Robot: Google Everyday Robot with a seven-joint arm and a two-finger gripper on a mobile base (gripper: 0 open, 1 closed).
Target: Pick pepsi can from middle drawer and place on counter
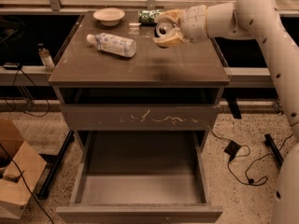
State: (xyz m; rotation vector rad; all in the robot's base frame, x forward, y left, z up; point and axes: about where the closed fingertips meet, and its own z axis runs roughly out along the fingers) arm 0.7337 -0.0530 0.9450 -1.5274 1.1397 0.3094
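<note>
My gripper [167, 31] is shut on the pepsi can [164, 29], whose silver lid faces the camera. The tan fingers [170, 40] hide most of the can's dark body. The can is held tilted just over the back right part of the counter [140, 66]. It does not touch the surface. The middle drawer [140, 213] is pulled fully open below. Its smooth grey floor has nothing on it.
A clear plastic bottle [112, 44] lies on the counter's left, a pale bowl [109, 16] at the back, and a green packet [148, 16] behind the gripper. The scratched drawer front [140, 118] is shut. A cardboard box [16, 181] and cables [243, 162] are on the floor.
</note>
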